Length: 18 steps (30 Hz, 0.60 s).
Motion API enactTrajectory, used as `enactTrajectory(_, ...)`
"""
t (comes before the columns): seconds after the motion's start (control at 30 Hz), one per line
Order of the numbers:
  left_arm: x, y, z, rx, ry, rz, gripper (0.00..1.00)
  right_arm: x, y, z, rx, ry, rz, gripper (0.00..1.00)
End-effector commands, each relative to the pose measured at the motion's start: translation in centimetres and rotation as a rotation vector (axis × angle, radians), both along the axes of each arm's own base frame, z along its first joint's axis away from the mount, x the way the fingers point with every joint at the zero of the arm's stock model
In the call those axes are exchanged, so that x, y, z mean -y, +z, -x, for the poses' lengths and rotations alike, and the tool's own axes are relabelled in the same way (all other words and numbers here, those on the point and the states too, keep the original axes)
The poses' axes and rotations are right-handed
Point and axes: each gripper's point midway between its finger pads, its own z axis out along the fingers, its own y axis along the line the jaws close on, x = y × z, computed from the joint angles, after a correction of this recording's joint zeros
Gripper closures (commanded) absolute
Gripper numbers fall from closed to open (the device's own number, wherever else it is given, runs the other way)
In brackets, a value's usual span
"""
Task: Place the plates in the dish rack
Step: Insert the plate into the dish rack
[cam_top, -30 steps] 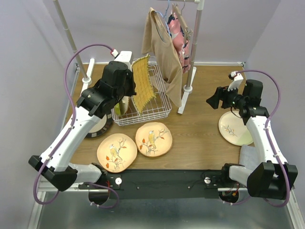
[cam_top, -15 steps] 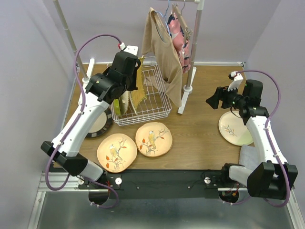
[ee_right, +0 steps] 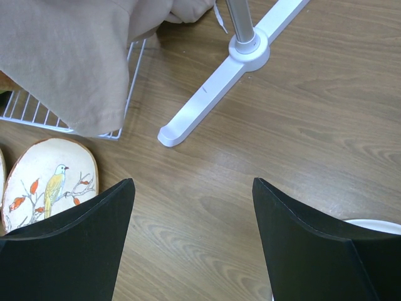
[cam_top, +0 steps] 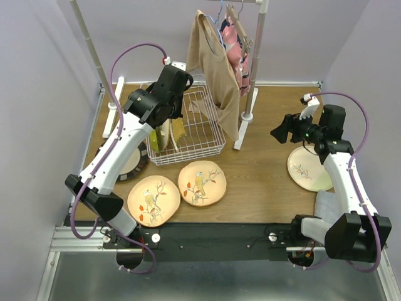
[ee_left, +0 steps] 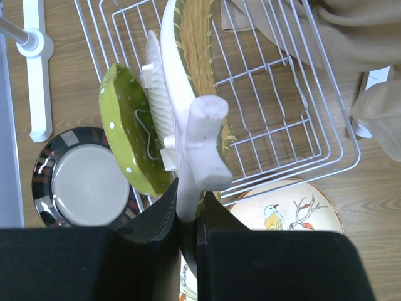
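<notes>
Left wrist: left gripper is clamping the yellow woven plate upright in the dish rack; right gripper is gaping; four plates are waiting outside.

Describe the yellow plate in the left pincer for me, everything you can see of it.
The yellow plate has a woven, straw-like face and a pale, smooth back. It stands on edge, nearly upright, inside the left part of the white wire rack. Beside it is a lime dotted plate, with a ribbed pale piece between them. The left pincer is clamped on its near edge. Whether its far edge rests on the wires is hidden.
</notes>
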Motion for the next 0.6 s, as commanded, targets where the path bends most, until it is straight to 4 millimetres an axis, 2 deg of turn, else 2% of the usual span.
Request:
enactTrajectory(0.0, -1.2, 1.4, -0.7, 0.059, 0.068, -0.013, 1.00, -0.2, 0.0, 0.0, 0.008, 0.009, -0.019, 0.16)
enactTrajectory(0.37, -1.3, -0.2, -1.5, 0.029, 0.099, -0.063, 1.00, -0.4, 0.1, 0.1, 0.005, 0.017, -0.029, 0.16)
enactTrajectory(0.57, -2.2, 0.1, -1.6, 0.048, 0.126, -0.100, 1.00, -0.3, -0.1, 0.1, 0.002, 0.017, -0.027, 0.16)
